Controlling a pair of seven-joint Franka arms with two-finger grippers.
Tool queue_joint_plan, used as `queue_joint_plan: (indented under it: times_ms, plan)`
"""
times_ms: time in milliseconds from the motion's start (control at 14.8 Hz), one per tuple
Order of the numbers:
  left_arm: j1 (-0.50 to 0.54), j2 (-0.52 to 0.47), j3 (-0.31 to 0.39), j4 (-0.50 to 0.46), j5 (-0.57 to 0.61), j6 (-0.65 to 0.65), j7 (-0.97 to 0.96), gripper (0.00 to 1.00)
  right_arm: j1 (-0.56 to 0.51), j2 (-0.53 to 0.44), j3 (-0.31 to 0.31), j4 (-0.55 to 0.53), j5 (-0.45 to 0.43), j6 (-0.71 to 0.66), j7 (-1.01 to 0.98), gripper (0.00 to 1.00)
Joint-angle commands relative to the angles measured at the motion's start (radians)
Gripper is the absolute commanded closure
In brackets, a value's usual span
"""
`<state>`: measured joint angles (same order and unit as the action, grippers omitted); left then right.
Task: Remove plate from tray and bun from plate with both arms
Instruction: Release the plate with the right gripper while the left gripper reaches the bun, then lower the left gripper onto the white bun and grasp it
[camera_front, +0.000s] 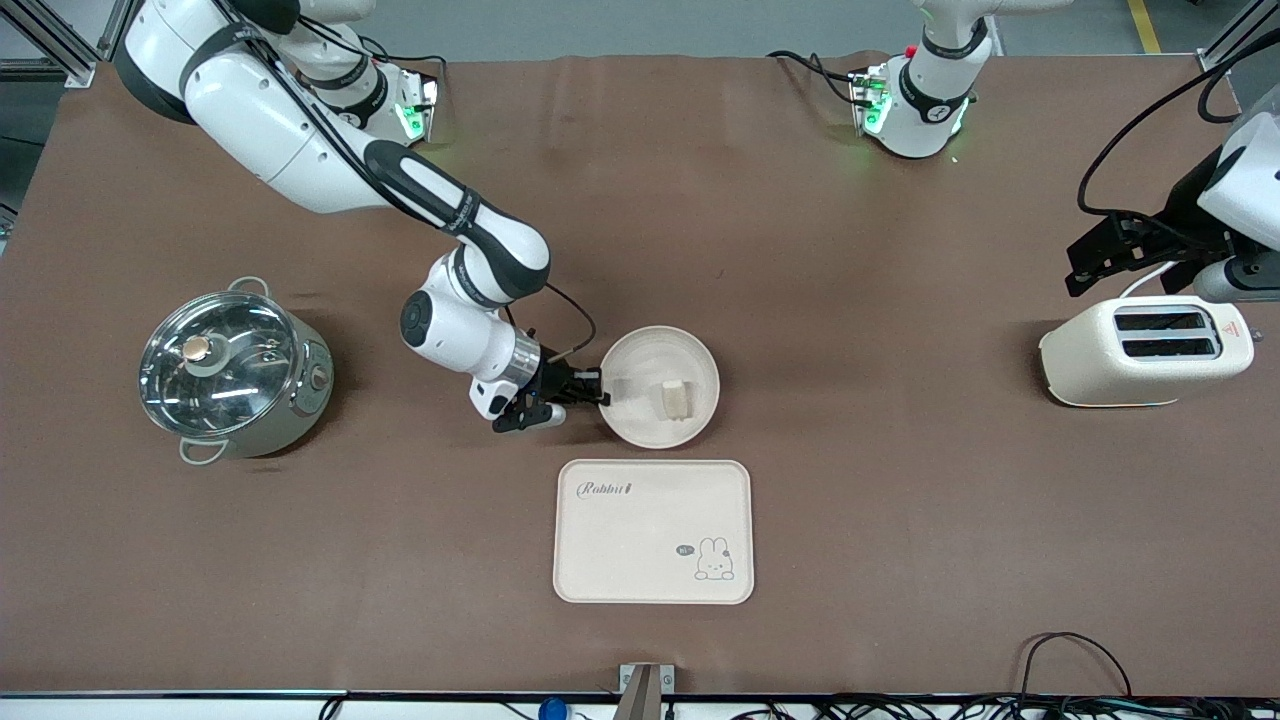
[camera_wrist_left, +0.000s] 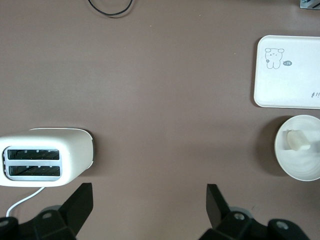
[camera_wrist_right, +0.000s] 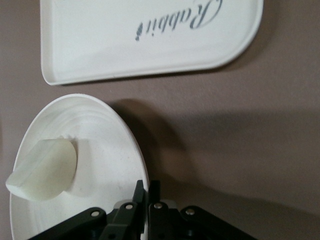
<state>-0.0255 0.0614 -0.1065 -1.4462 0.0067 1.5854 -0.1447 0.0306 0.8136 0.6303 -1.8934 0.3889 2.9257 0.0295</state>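
The round cream-white plate (camera_front: 690, 352) is held a little above the brown table, just farther from the front camera than the rabbit tray. The pale bun (camera_front: 677, 398) lies in it. My right gripper (camera_front: 597, 392) is shut on the plate's rim on the side toward the right arm's end of the table. In the right wrist view its jaws (camera_wrist_right: 148, 192) pinch the rim of the plate (camera_wrist_right: 107, 150), with the bun (camera_wrist_right: 44, 170) inside. My left gripper (camera_wrist_left: 150, 200) is open and empty, up above the toaster, and waits. Its wrist view shows the plate (camera_wrist_left: 305, 165) and bun (camera_wrist_left: 299, 141).
A rectangular cream tray (camera_front: 652, 530) with a rabbit drawing lies nearer the front camera than the plate. A white toaster (camera_front: 1145, 350) stands at the left arm's end. A steel pot (camera_front: 235, 368) with a glass lid stands at the right arm's end.
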Motion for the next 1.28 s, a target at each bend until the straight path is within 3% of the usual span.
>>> queue_joint_plan:
  times_ms: [0,135,203,270,338,541,743,1014,1216]
  plan:
    - [-0.002,0.003,0.001,0.015,0.006,-0.012,0.007,0.0,0.044,-0.04,-0.055,-0.041,0.001,0.015,-0.005,1.0]
    - [-0.002,0.003,0.001,0.013,0.004,-0.012,0.008,0.0,0.069,-0.044,-0.102,-0.035,0.001,0.015,-0.007,0.96]
    - [-0.001,0.008,0.001,0.012,-0.002,-0.012,0.008,0.0,0.071,-0.057,-0.119,-0.032,0.001,0.013,-0.007,0.79]
    - [-0.001,0.009,-0.001,0.006,-0.007,-0.013,0.008,0.0,0.066,-0.059,-0.127,-0.03,0.002,0.012,-0.003,0.26]
    - [-0.002,0.009,-0.002,-0.002,-0.008,-0.013,0.001,0.0,0.064,-0.071,-0.126,-0.033,0.002,0.012,0.004,0.0]
    - [-0.025,0.012,-0.022,-0.005,-0.055,-0.009,-0.044,0.0,0.055,-0.19,-0.126,-0.078,0.007,-0.054,0.101,0.0]
    - [-0.097,0.066,-0.08,-0.005,-0.066,0.037,-0.281,0.0,-0.067,-0.425,-0.126,-0.101,0.007,-0.411,0.107,0.0]
    - [-0.296,0.251,-0.101,-0.002,-0.037,0.261,-0.669,0.0,-0.294,-0.64,-0.127,-0.087,-0.001,-0.779,-0.029,0.0]
    - [-0.434,0.411,-0.101,0.0,0.117,0.451,-0.916,0.0,-0.427,-0.778,-0.129,-0.087,-0.016,-1.001,-0.049,0.0]
